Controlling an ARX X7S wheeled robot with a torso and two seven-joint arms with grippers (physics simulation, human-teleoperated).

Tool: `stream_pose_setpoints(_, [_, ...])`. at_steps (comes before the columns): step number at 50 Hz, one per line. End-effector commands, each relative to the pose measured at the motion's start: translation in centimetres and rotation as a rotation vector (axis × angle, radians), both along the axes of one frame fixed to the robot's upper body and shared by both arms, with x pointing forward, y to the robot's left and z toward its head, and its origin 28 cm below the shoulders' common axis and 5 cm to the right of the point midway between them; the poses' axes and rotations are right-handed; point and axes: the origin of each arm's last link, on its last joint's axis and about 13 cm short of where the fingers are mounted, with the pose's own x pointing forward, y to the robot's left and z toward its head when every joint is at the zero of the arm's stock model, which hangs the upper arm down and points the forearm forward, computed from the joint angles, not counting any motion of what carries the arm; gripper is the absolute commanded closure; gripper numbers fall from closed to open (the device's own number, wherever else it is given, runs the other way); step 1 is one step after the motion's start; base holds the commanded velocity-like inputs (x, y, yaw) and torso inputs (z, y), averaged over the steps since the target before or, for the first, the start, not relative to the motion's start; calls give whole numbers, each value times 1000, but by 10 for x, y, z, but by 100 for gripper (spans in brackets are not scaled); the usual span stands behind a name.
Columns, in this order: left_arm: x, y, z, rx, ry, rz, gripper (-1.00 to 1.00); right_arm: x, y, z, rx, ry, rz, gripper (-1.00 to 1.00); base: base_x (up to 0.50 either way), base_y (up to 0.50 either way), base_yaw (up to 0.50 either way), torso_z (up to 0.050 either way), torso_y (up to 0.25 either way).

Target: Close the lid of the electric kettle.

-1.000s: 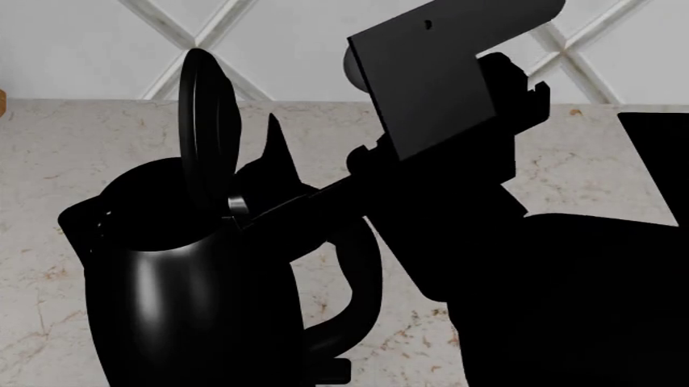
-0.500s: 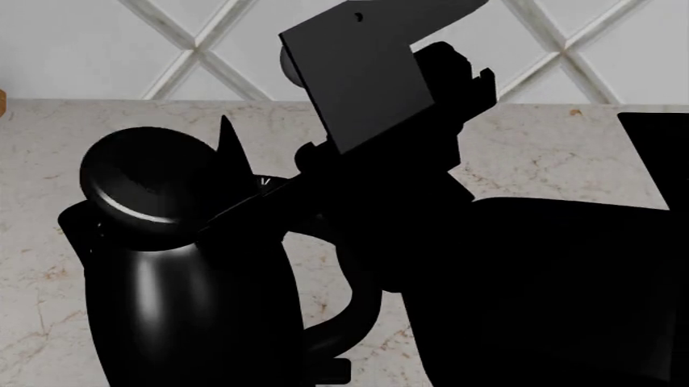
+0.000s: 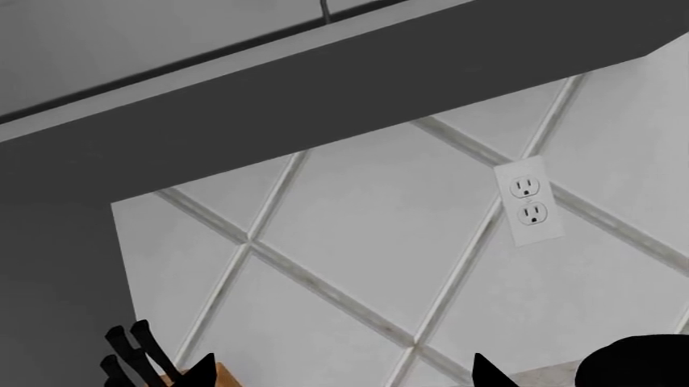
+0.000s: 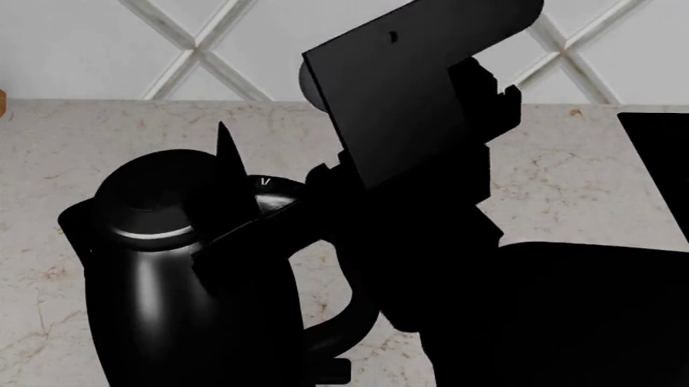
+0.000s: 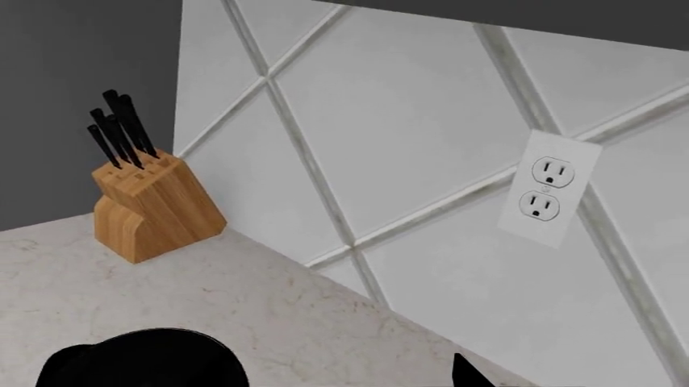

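Observation:
The electric kettle stands at the left of the head view, glossy black, its loop handle toward my right arm. The lid lies down flat over the kettle's top. My right gripper is open right over the lid's near side, one pointed finger sticking up and the other low by the hinge. In the right wrist view the lid shows as a black dome beside one fingertip. My left gripper is open and empty, aimed up at the wall, outside the head view.
A wooden knife block stands on the marble counter at the far left by the tiled wall. A wall outlet is behind. A flat black object lies at the counter's right. An upper cabinet hangs overhead.
The lid has swung from upright down onto the kettle's top. My right gripper moved left and down along with it, then eased back slightly to the right.

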Motion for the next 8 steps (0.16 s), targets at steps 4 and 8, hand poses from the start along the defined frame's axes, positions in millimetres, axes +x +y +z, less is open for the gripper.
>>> stream_pose_setpoints(4, [1,-2,0,-2,2,-8,-100,-39,-11,-7,49,-34,-9,-100,0,0,0,0,0])
stream_pose_setpoints(8, [1,-3,0,-2,2,-10,-100,-49,-13,-9,65,-45,-7,-100,0,0,0,0,0])
